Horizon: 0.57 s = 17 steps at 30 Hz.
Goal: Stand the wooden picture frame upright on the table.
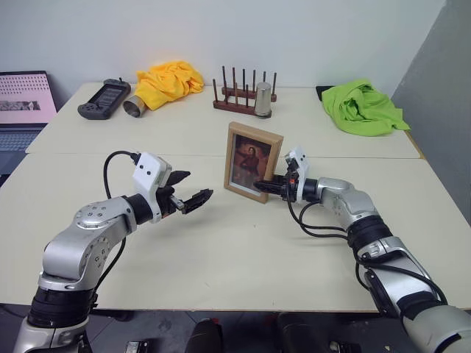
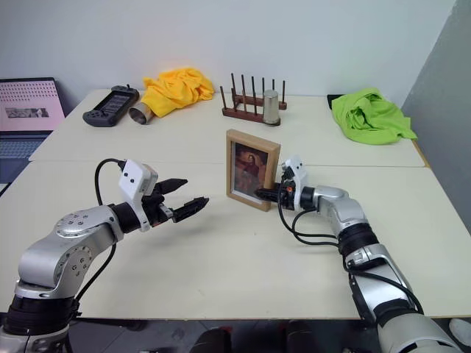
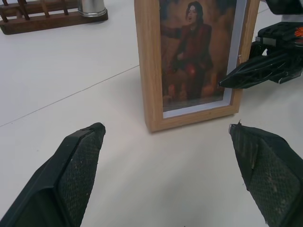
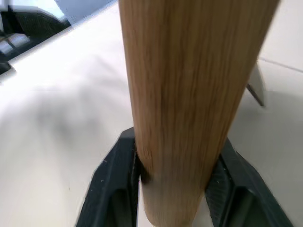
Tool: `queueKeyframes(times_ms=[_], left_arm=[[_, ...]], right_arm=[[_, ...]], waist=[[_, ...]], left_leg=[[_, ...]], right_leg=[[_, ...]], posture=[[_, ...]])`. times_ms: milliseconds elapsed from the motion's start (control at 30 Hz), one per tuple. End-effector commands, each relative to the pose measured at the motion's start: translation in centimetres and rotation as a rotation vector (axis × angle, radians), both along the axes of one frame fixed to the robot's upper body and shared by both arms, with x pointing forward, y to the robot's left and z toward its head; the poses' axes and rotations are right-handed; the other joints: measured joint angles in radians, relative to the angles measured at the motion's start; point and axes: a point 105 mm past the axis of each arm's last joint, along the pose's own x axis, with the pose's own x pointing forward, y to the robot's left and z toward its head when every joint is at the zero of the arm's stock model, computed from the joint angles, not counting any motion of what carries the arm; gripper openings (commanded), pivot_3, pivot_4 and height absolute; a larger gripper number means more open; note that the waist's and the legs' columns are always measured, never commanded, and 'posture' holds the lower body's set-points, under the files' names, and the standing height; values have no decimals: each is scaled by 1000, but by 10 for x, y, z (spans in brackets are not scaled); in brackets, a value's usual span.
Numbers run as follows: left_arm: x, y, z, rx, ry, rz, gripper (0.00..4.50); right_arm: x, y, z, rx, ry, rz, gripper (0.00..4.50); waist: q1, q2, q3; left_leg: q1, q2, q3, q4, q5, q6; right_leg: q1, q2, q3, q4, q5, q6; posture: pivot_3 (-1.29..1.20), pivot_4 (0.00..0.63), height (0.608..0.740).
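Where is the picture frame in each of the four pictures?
Left eye view: the wooden picture frame stands upright mid-table, at the right hand.
Right eye view: centre, below the peg rack.
Left wrist view: upper middle, the picture facing the camera; the peg rack sits at the top corner.
Right wrist view: its wooden edge between the two fingers.
Shared landmark in the first three: the peg rack.

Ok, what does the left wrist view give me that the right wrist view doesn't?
Left wrist view alone: the wooden picture frame from the front, upright with its portrait showing, the left gripper open short of it, the peg rack and a metal cup behind. Right wrist view alone: the right gripper's fingers on either side of the frame's wooden edge. Both share the frame, the right gripper and the table.
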Motion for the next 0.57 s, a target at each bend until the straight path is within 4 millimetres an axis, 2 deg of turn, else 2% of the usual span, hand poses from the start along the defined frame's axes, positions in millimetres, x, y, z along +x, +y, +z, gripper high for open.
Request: queueKeyframes(times_ms=[33,167,267,333,400,500,567], left_arm=[[-1,-3,3,5,-26,-22,4500],[1,-3,3,-20,-7,-25,4500],[4,0,0,-20,11,-20,4500],[5,3,-3,-13,27,-15,4500],[7,7,-3,-17,38,-10,4500],[11,15,0,-25,44,-2,4500],[13,20,5,-23,47,-5,4500]], right_arm=[[0,-3,6,26,-21,0,2751],[-4,-14,6,7,-42,-20,3706],[-13,-36,0,-70,-92,-60,4436],[-20,-55,1,-125,-144,-116,4436],[-31,-69,11,-158,-209,-167,4436],[-50,-78,31,-154,-266,-211,4436],[-66,-76,46,-127,-276,-220,4436]], waist=[[0,0,0],[0,0,0],[2,0,0],[6,0,0],[9,0,0],[5,1,0],[1,1,0]], left_leg=[[0,0,0,0,0,0],[0,0,0,0,0,0],[0,0,0,0,0,0],[0,0,-1,0,0,0],[-1,-1,-1,0,0,0],[-1,0,-1,0,0,0],[0,0,-1,-1,0,0]], right_leg=[[0,0,0,0,0,0],[0,0,0,0,0,0],[0,0,0,0,0,0],[0,0,-1,-1,0,0],[0,0,-1,-1,0,0],[0,0,0,-1,0,0],[0,1,0,0,0,0]], posture=[[0,150,740],[0,150,740],[0,150,740],[0,150,740],[0,150,740],[0,150,740],[0,150,740]])
